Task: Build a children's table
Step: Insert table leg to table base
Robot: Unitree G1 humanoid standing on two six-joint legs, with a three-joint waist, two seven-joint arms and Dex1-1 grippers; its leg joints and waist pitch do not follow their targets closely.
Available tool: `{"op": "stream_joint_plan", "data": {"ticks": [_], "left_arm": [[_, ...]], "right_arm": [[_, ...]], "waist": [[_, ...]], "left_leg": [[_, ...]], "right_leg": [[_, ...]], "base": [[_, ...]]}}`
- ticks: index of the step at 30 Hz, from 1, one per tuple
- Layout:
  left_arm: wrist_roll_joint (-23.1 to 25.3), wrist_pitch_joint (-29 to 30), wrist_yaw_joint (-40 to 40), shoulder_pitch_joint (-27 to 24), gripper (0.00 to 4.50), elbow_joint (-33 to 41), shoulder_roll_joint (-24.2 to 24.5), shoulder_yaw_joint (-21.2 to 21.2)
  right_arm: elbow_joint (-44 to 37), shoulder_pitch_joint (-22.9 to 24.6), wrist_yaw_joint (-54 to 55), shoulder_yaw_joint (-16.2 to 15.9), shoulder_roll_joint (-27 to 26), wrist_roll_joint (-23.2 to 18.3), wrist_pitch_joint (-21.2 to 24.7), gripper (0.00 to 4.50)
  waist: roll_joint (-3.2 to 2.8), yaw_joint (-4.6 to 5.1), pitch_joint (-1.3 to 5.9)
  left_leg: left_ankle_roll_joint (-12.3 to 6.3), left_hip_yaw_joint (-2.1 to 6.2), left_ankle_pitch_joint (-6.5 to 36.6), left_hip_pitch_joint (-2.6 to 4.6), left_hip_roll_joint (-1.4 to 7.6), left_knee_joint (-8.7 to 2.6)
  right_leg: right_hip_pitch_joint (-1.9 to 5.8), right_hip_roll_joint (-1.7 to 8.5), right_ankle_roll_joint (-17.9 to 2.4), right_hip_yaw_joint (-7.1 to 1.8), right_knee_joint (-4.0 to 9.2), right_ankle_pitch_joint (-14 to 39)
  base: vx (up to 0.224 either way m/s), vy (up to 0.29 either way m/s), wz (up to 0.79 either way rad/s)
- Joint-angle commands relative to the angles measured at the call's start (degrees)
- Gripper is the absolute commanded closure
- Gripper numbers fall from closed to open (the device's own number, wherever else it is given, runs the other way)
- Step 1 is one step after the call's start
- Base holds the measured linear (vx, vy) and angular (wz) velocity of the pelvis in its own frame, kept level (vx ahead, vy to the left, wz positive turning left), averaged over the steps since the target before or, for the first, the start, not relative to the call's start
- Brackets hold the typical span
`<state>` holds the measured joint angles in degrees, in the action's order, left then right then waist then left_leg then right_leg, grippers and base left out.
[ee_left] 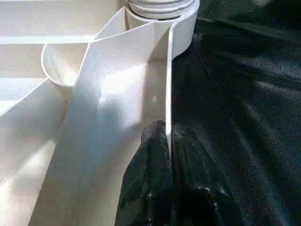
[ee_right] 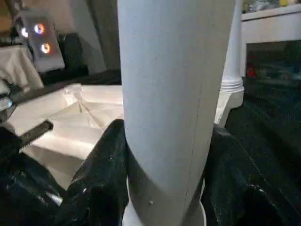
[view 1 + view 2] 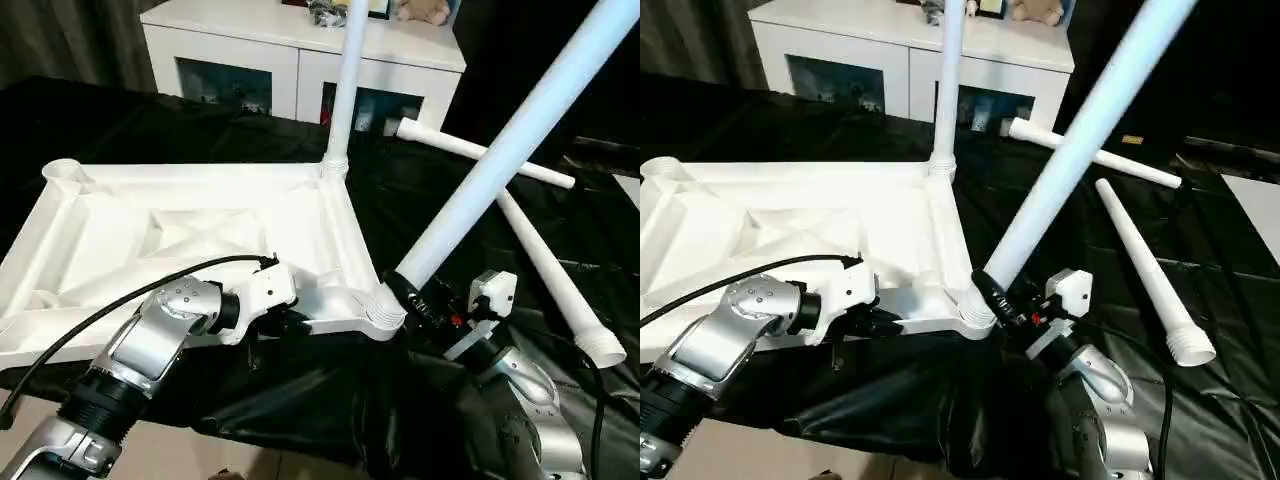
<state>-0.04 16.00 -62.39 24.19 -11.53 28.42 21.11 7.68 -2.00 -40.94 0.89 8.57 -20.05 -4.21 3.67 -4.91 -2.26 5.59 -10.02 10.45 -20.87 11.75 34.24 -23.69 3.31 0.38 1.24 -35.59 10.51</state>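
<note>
Left gripper point(image 3: 288, 322) nearest the camera, low left, silver forearm with a black cable looping over it; fingers point(image 1: 150, 179) pressed together on the thin near rim wall of the tabletop point(image 3: 180, 240), one black pad each side of the wall in the left wrist view. Tabletop lies upside down on the bench point(image 3: 330, 400), which is covered in black sheeting, ribbed underside up. Far left corner socket point(image 3: 62, 172) open, no leg in it. Moving right: upright leg point(image 3: 343, 90) stands in the far right corner socket, running up out of frame. Near right corner socket point(image 3: 385, 312) holds the tilted leg point(image 3: 500, 160), thick end at the socket, leaning up and to the right out of frame. Right gripper point(image 3: 412, 293) just right of that socket, fingers point(image 2: 101, 183) clamped around the tilted leg's base on both sides, seen close in the right wrist view. Right of that, two loose legs lie on the black sheet: far loose leg point(image 3: 480, 152) roughly crosswise behind the tilted one, near loose leg point(image 3: 560, 280) running toward the camera with its wide ribbed end nearest. White cabinet point(image 3: 300, 50) with dark glass doors stands behind the bench, small items on top, too blurred to name.
</note>
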Motion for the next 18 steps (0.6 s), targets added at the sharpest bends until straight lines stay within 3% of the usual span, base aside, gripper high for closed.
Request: {"op": "stream_joint_plan", "data": {"ticks": [1,6,8,11,12,15,18], "left_arm": [[-1.1,-0.6,2.5,0.1,4.50,0.6,-0.7,-2.5],[-0.9,-0.7,2.7,0.3,4.50,0.5,-0.7,-2.6],[-0.9,-0.7,2.7,0.3,4.50,0.5,-0.7,-2.6],[-0.8,-0.6,2.9,0.3,4.50,0.4,-0.6,-2.7],[-0.8,-0.6,2.9,0.3,4.50,0.4,-0.6,-2.7],[-0.8,-0.7,3.0,0.4,4.50,0.4,-0.6,-2.7],[-0.7,-0.8,3.1,0.4,4.50,0.3,-0.6,-2.7]], "right_arm": [[4.6,1.3,0.4,-0.5,2.6,4.1,2.3,2.66],[5.2,-0.2,-1.5,-2.5,5.1,4.4,5.7,2.66],[5.3,-0.4,-2.0,-2.7,5.4,4.3,6.2,2.66],[6.4,-2.3,-4.5,-4.4,7.7,4.6,10.4,2.66],[6.5,-2.5,-4.7,-4.6,7.9,4.7,10.8,2.66],[7.4,-5.6,-4.8,-6.6,9.8,5.7,16.4,2.66],[7.8,-6.6,-4.9,-6.8,10.0,5.6,17.9,2.67]], "waist": [[-0.31,0.38,2.23],[-0.37,0.62,2.14],[-0.35,0.69,2.20],[-0.08,0.89,2.12],[-0.17,0.94,2.13],[-0.02,1.25,1.93],[0.07,1.69,1.68]], "left_leg": [[0.02,0.62,21.9,0.52,1.18,-5.26],[0.03,0.82,23.3,0.62,1.20,-5.40],[0.01,0.82,23.3,0.63,1.26,-5.44],[-0.37,0.74,22.9,0.63,1.24,-5.43],[-0.46,0.61,23.0,0.81,1.22,-5.27],[0.00,0.89,24.2,0.79,1.12,-5.38],[0.41,1.13,26.7,1.09,1.02,-5.34]], "right_leg": [[1.41,3.56,-5.9,-1.80,5.85,26.3],[1.31,3.66,-5.1,-1.63,6.22,29.0],[1.33,3.63,-5.5,-1.65,6.17,27.9],[1.48,3.49,-6.1,-1.62,6.01,26.6],[1.22,3.59,-6.2,-1.74,6.18,27.0],[1.28,3.68,-5.1,-1.51,6.49,31.1],[0.96,3.78,-4.1,-1.32,6.99,35.3]], "base": [[0.000,0.000,0.00],[0.000,0.000,0.00],[0.000,0.000,0.00],[0.000,0.000,0.00],[0.000,0.000,0.00],[0.000,0.000,0.00],[0.000,0.000,0.00]]}}
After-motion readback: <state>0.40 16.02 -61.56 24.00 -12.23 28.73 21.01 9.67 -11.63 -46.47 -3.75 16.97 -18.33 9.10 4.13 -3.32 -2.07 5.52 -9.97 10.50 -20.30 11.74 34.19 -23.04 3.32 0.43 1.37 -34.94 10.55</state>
